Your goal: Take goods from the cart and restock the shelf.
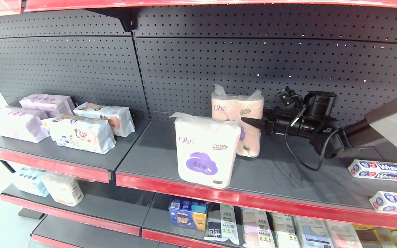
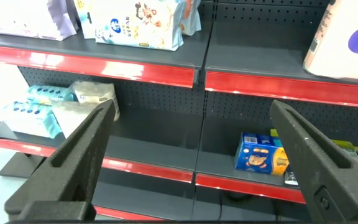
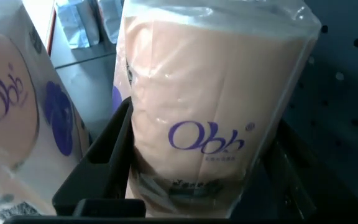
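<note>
A pink toilet-roll pack (image 1: 234, 113) stands upright toward the back of the dark middle shelf (image 1: 150, 162). My right gripper (image 1: 251, 122) comes in from the right at the pack's side. In the right wrist view the pack (image 3: 210, 106) sits between the two black fingers (image 3: 101, 165), which press on its sides, so my right gripper (image 3: 197, 168) is shut on it. A white roll pack with a purple cloud (image 1: 205, 151) stands in front, near the shelf's red edge. My left gripper (image 2: 191, 155) hangs open with nothing in it, below the middle shelf and facing the lower shelves.
Wrapped tissue packs (image 1: 81, 132) lie on the shelf's left section. Two toothpaste boxes (image 1: 384, 170) lie at the right end. Lower shelves hold a blue box (image 2: 260, 152), pale tissue packs (image 2: 55, 109) and flat sachets (image 1: 257, 227). Perforated back panel (image 1: 219, 62) behind.
</note>
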Tool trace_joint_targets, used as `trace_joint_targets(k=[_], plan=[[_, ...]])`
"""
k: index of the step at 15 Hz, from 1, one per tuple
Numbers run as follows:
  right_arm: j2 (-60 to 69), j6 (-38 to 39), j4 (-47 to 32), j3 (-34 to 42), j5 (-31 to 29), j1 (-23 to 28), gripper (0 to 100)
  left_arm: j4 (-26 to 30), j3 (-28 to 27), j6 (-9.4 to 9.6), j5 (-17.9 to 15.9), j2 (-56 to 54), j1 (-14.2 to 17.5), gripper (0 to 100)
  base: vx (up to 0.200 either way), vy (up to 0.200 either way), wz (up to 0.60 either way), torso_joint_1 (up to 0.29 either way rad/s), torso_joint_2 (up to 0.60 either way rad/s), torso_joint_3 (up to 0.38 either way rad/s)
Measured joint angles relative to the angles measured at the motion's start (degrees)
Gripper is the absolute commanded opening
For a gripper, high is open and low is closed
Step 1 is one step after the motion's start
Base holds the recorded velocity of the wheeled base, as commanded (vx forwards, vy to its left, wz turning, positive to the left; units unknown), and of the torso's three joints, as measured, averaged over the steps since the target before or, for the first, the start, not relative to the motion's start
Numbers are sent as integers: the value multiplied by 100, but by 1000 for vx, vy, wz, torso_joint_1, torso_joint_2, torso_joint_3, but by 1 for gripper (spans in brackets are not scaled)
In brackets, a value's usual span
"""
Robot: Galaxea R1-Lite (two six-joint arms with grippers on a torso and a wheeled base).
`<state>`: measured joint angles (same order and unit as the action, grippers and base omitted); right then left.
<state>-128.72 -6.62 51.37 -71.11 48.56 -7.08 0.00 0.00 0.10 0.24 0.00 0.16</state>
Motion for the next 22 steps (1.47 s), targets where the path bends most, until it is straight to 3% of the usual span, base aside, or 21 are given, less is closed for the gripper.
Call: trace_joint_targets(k=[11,22], plan=[[9,-519,9,154,734,122,0,0,0,4,0,0,0,100,0,0,0,0,0,0],[5,-530,20,66,734,-179,0,0,0,1,0,0,0,100,0,0,0,0,0,0]])
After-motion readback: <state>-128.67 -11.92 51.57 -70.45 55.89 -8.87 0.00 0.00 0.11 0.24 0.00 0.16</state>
